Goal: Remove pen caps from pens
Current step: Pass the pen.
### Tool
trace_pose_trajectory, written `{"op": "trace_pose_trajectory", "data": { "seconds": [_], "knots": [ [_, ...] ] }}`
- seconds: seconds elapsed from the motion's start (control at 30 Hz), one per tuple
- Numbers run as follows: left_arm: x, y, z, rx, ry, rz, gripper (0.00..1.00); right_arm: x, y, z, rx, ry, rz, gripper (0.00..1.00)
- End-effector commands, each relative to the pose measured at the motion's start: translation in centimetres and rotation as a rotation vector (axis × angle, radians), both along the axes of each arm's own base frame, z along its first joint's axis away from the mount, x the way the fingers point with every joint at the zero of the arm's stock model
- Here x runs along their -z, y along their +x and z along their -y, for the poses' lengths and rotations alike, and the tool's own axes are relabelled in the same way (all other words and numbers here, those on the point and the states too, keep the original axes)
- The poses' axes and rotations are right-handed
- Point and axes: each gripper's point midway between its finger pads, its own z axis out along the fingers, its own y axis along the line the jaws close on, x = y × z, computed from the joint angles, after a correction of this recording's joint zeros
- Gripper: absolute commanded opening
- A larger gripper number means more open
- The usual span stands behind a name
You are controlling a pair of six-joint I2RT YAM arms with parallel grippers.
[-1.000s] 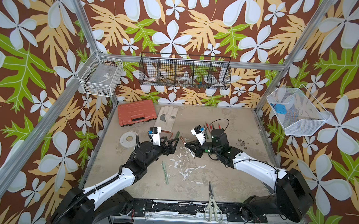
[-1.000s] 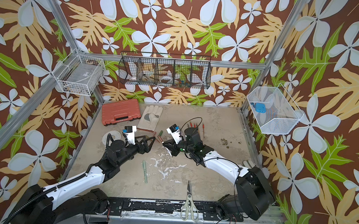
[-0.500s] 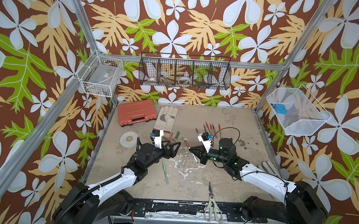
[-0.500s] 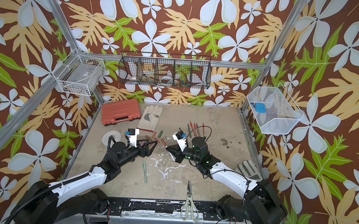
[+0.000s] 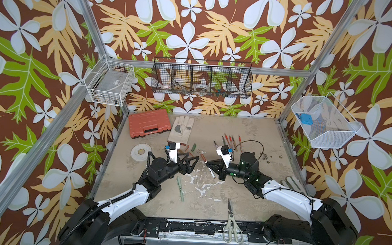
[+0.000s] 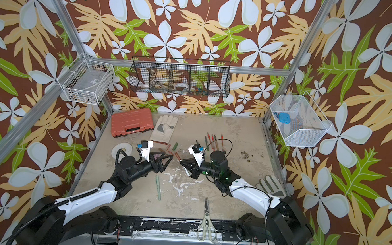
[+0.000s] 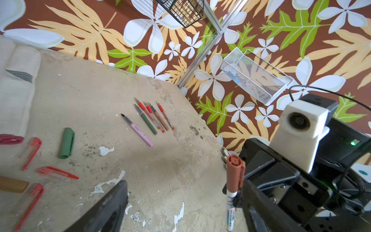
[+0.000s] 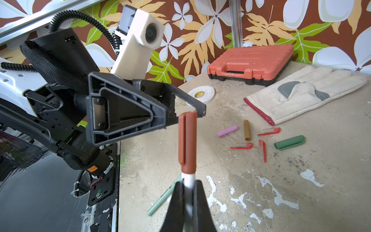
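**penfan22:** quick one, where's the white-and-brown pen (image 8: 189, 179) at?

**yam_watcher:** up off the table (image 5: 244, 194), roughly mid-workspace. The right gripper (image 8: 188, 193) has its fingers pinched tight on the white barrel. The brown cap (image 8: 187, 140) is on the pen, pointing toward the left gripper (image 5: 194, 162).

**penfan22:** so is the left one grabbing the cap?

**yam_watcher:** nope, its fingers are spread wide and not clamped on anything. The cap's end sits right at the fingertips. In the right wrist view it lines up between them, but I can't tell if anything touches.

**penfan22:** what else is lying around?

**yam_watcher:** uncapped pens (image 7: 148, 124) are lined up toward the back right, with the pink pen (image 7: 140, 134) at one end. Loose caps lie near the cuff of the work glove (image 8: 301, 96): a dark green cap (image 8: 290, 142), a pink cap (image 8: 227, 131), a tan cap (image 8: 247, 130) and three red caps (image 8: 249, 145). A pale green pen (image 5: 180, 189) lies flat near the left arm. The scissors (image 5: 231, 217) sit at the front edge, and the orange tool case (image 8: 251, 62) is at the back left.
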Motion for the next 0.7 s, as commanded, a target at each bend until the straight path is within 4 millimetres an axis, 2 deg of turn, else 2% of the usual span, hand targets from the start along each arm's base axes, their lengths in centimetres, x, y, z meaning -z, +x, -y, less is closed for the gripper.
{"op": "trace_pose_trajectory", "data": {
  "seconds": [0.0, 0.27, 0.67],
  "knots": [
    [-1.7, -0.8, 0.8, 0.068, -0.045, 0.059, 0.87, -1.0, -0.4, -0.3, -0.026, 0.038, 0.023, 0.04],
    [-3.0, -2.1, 1.4, 0.144, -0.089, 0.109, 0.83, -0.4, -1.0, -1.5, -0.08, 0.035, -0.004, 0.03],
    [-3.4, -2.9, 2.2, 0.215, -0.109, 0.112, 0.63, -0.6, -1.9, -2.5, -0.131, 0.043, -0.01, 0.03]
  ]
}}
